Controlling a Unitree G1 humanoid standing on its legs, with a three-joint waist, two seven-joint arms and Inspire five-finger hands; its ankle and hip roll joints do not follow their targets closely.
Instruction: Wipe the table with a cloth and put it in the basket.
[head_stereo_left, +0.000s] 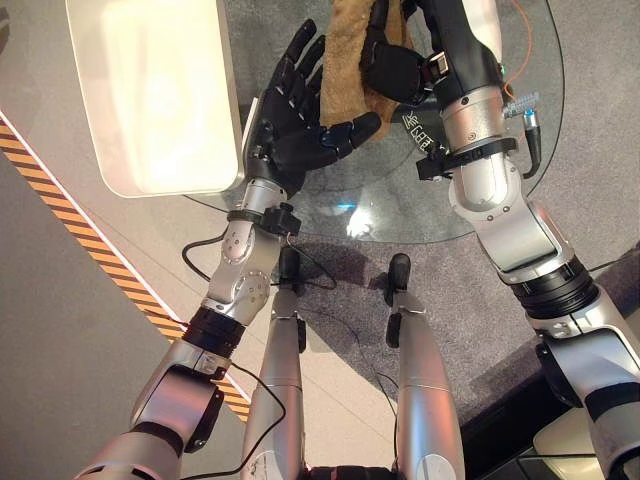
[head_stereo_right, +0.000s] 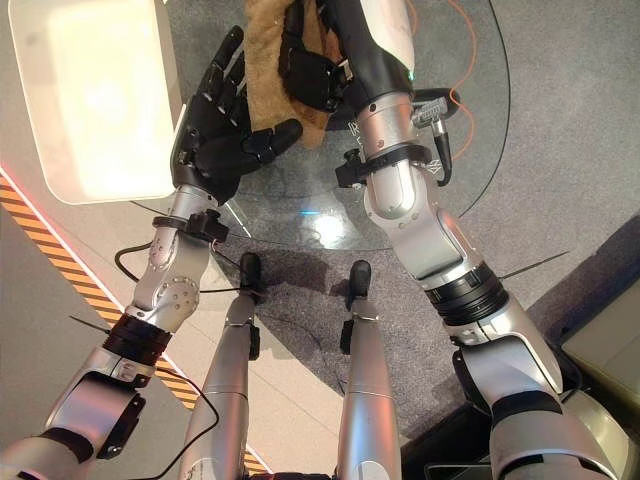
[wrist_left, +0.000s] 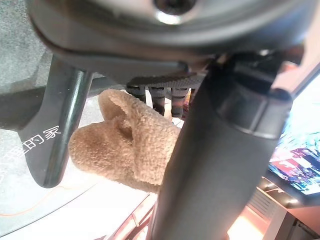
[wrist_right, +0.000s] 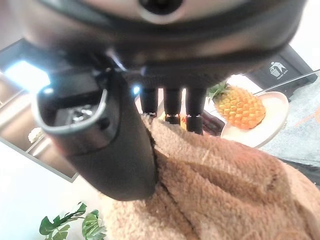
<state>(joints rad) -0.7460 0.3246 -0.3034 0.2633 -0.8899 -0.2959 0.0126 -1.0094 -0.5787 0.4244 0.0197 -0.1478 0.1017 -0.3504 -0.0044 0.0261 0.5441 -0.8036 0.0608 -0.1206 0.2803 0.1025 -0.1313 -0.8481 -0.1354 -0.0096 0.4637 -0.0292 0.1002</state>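
Above the glass table (head_stereo_left: 400, 205), the right hand (head_stereo_left: 392, 68) grips the tan cloth (head_stereo_left: 345, 60) — the left hand (head_stereo_left: 295, 115) beside the cloth, fingers spread, holds nothing.

The cloth (head_stereo_left: 352, 55) is running off the top edge of both eye views, so its far end is not showing. The right hand (head_stereo_left: 392, 62) is covering part of it, and the fingers' ends are hiding in the pile. The white basket (head_stereo_left: 150, 90) is being cut by the top edge. The glass tabletop (head_stereo_left: 400, 200) is losing its far rim at that edge too.
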